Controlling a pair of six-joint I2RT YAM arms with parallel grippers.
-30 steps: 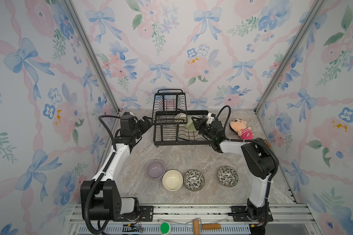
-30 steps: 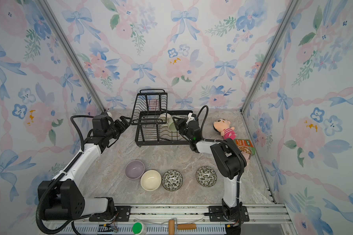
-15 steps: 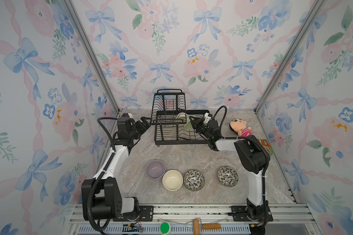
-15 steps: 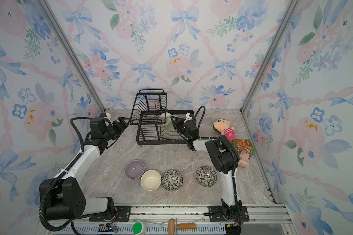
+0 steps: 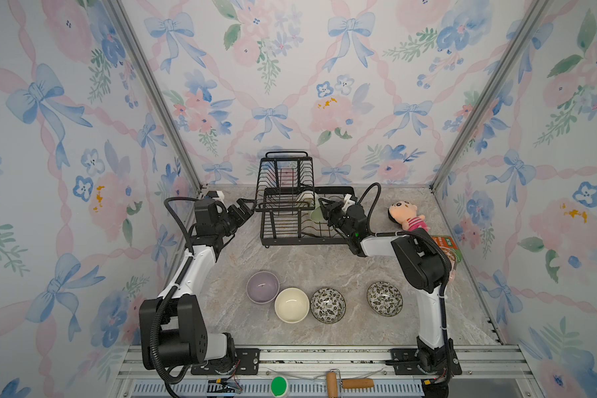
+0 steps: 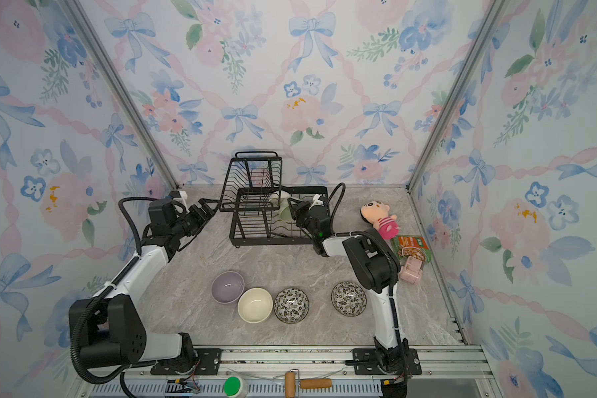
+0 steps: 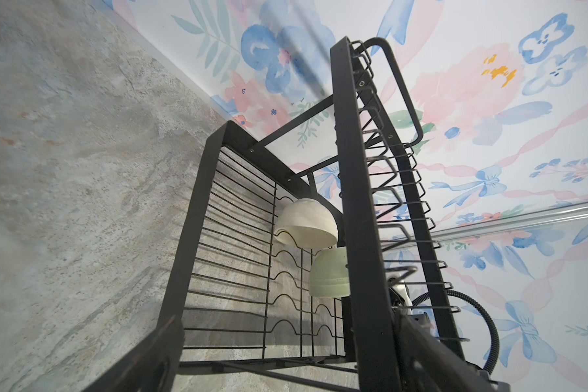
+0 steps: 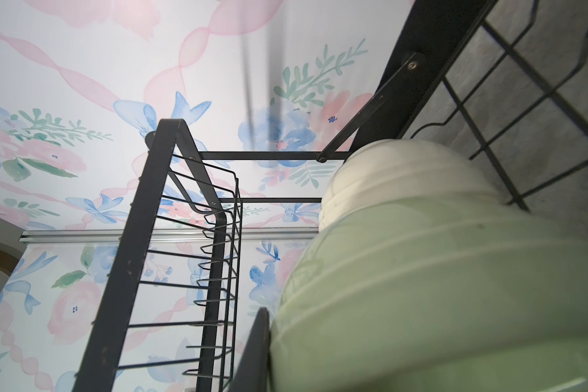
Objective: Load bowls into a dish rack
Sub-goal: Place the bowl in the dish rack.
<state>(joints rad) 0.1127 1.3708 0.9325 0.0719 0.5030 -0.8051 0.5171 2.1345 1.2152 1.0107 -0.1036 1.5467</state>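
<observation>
The black wire dish rack (image 5: 300,238) stands at the back middle of the table. A cream bowl (image 5: 305,198) and a pale green bowl (image 5: 316,215) stand on edge in its base tray. My right gripper (image 5: 324,210) reaches in from the rack's right end, shut on the pale green bowl (image 8: 438,288); one finger (image 8: 257,339) lies against its wall. My left gripper (image 5: 245,208) stands open at the rack's left end, holding nothing. On the table in front lie a lavender bowl (image 5: 262,286), a cream bowl (image 5: 291,305) and two leaf-patterned bowls (image 5: 327,305) (image 5: 384,298).
A plush doll (image 5: 405,215), a food packet (image 5: 445,246) and a small pink item (image 6: 411,270) lie along the right wall. Flowered walls close in the back and both sides. The raised basket (image 5: 285,172) overhangs the rack's left half.
My right gripper has pushed a little further left into the rack with the pale green bowl, and its forearm has swung. The left arm has barely shifted.
</observation>
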